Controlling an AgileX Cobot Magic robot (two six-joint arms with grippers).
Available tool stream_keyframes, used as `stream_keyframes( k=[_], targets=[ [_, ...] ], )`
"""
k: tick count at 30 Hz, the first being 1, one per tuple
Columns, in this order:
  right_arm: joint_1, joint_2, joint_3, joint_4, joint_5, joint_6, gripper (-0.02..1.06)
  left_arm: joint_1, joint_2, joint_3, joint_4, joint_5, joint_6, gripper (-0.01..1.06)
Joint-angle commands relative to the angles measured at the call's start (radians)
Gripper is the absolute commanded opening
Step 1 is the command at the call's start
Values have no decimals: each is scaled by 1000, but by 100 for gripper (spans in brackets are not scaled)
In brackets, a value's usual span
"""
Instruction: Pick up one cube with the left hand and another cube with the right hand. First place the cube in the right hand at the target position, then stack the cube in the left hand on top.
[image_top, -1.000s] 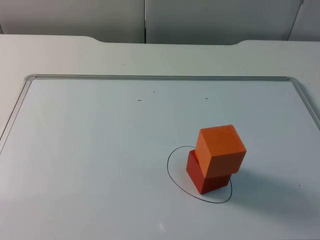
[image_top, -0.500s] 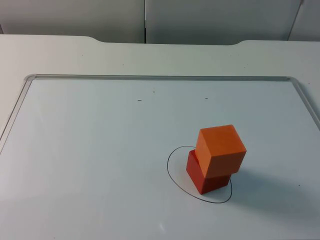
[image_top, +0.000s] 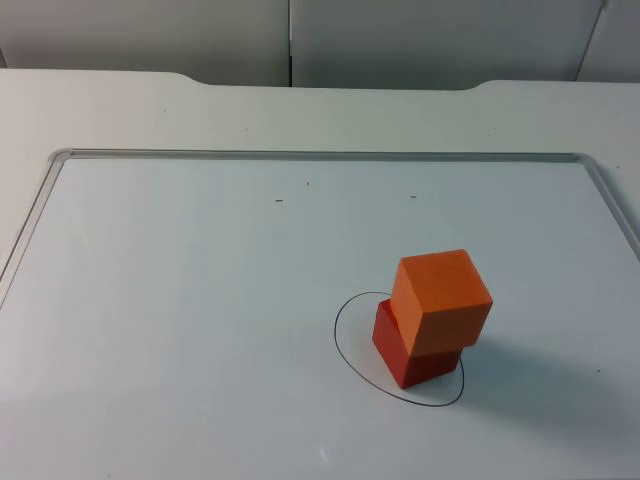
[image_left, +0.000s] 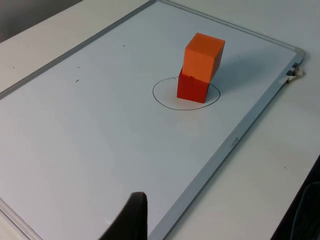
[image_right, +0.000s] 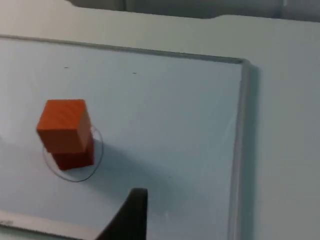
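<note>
An orange cube (image_top: 441, 298) rests on a red cube (image_top: 415, 355), turned a little and overhanging it toward the right. The stack stands inside a thin black circle (image_top: 345, 345) drawn on the whiteboard, right of centre. No gripper touches either cube. The left wrist view has the orange cube (image_left: 202, 55) on the red cube (image_left: 192, 89) well ahead of my left gripper (image_left: 132, 220), which hangs back over the board's near edge. In the right wrist view, the orange cube (image_right: 64, 125) and red cube (image_right: 75, 159) lie off to one side of my right gripper (image_right: 131, 215). Both arms wait, drawn back.
The whiteboard's metal frame (image_top: 300, 155) borders the work area, with the white table (image_top: 120, 110) around it and the grey partition wall (image_top: 400, 40) behind. Two tiny dark marks (image_top: 279, 200) sit on the board's far part.
</note>
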Motion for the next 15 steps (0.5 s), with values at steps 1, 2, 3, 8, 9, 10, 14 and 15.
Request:
stream_keyframes(
  k=[1,2,3,8,9,10,14,15],
  targets=[
    [-88,-4,7,6,-7,-1,104,-1,-4,7,-1,-13,0,105],
    [-125,-4,7,6,-7,-1,104,1,-4,7,-1,-13,0,105],
    [-155,-4,7,6,-7,-1,104,8,-4,7,-1,-13,0,105],
    [-187,-4,7,6,-7,-1,104,97,-4,7,-1,-13,0,105],
    [-187,-4,7,6,-7,-1,104,97,-4,7,-1,-13,0,105],
    [-187,-4,7,6,-7,-1,104,153,-4,7,-1,-13,0,105],
    [-187,-4,7,6,-7,-1,104,328,-4,7,-1,-13,0,105],
    [-187,-4,7,6,-7,-1,104,328,-4,7,-1,-13,0,105]
  ],
)
